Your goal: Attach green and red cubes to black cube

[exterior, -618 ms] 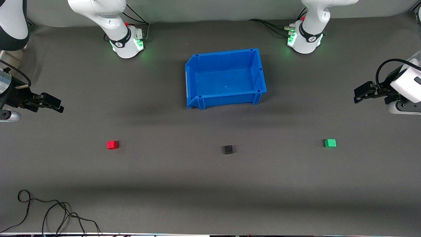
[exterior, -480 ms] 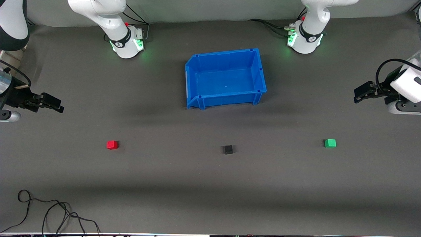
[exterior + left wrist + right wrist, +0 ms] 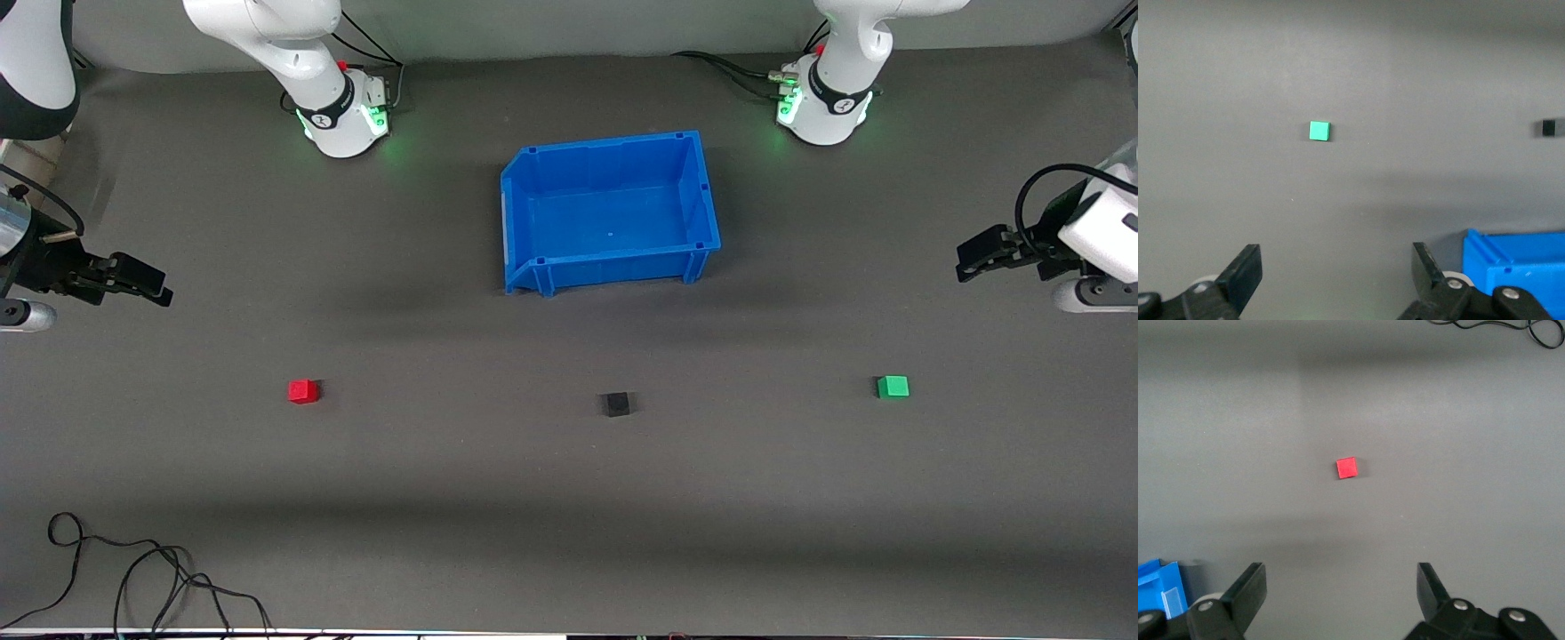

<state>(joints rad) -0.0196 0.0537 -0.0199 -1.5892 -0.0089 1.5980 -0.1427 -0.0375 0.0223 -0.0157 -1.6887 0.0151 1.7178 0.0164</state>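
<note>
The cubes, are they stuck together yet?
Not yet. The red cube, black cube and green cube lie apart in a row on the table. Nothing is in hand: the right gripper and left gripper hang open at the table's ends. Both joins remain.

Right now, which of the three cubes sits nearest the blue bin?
The black cube, just in front of the blue bin. The red cube and green cube lie out toward the table's ends.
</note>
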